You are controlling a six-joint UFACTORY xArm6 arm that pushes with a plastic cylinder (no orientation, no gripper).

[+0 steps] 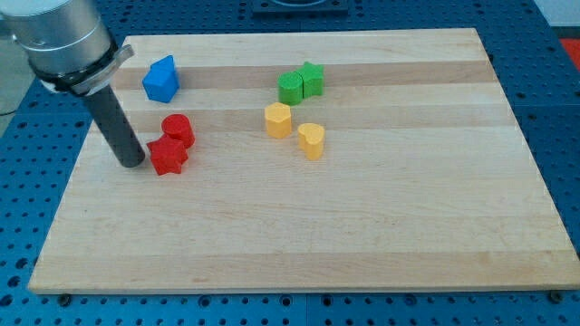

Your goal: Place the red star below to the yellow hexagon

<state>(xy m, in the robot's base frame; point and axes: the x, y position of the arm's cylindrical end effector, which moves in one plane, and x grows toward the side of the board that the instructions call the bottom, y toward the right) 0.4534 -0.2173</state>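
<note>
Your tip [133, 163] is sitting just left of the red star [169, 156], with the red cylinder [178, 129] touching the star's upper side. Between the star and the yellow hexagon [278, 119] the counter [362, 235] is lying bare. The yellow heart [311, 140] is crowding the hexagon's lower right, and two green blocks [301, 82] are standing just above it.

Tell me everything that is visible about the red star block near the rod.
The red star is a small, chunky block with a pointed outline and a flat top, plain matte red. It lies flat on the wooden board, in the view's left part. A second red block sits just above it and seems to touch it. My tip stands close against its left side. The yellow hexagon is well to its right.
</note>
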